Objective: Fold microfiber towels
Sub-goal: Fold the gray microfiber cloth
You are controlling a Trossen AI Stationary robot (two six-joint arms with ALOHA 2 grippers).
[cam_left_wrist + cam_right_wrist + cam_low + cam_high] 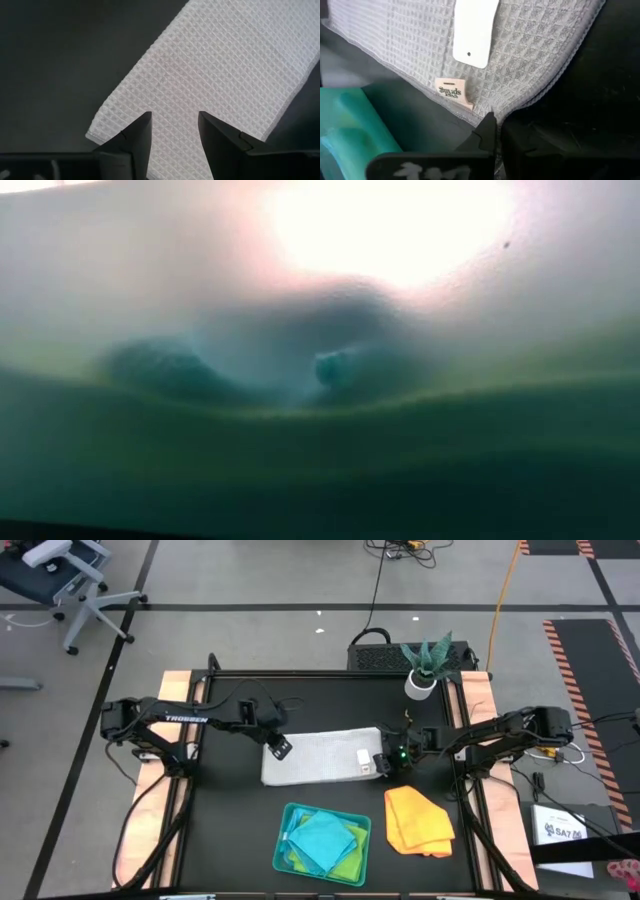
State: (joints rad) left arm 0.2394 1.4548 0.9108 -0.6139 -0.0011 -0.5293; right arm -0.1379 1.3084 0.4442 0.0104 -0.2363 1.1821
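Waffle-weave cloth: a pale grey-white towel (318, 757) lies folded into a long strip on the black table (230, 830), stretched between the two grippers.
Writing on the towel: a small cream woven label (453, 92) sewn into its hem carries a dark script word that cannot be read for certain; above it hangs a blank white tag (474, 31) with one small dot.
Writing on the rig: white capitals reading "TROSSEN" run along the left arm (180, 718).
Writing off the table: a white card (561, 829) beyond the right arm shows dark print too small to read.
Right gripper (495, 131): fingers pressed together, pinching the towel's hemmed corner just below the woven label; a green light glows on the wrist.
Right arm (500, 732): reaches in from the table's right edge, forearm near level, wrist bent toward the towel's end.
Left gripper (174, 131): fingers spread, set over the opposite end of the strip near its corner, cloth showing between the two fingers.
Left arm: stretched across from the left edge, elbow nearly straight.
Yellow-orange towel (418, 821): folded, on the table just in front of the right gripper.
Teal tray (288, 840): in front of the strip, between both grippers, holding a turquoise towel (326, 838) over a lime green towel (350, 862).
Potted plant (428, 662): in a white pot behind the right gripper.
Low view: filled by the blurred side of the teal tray.
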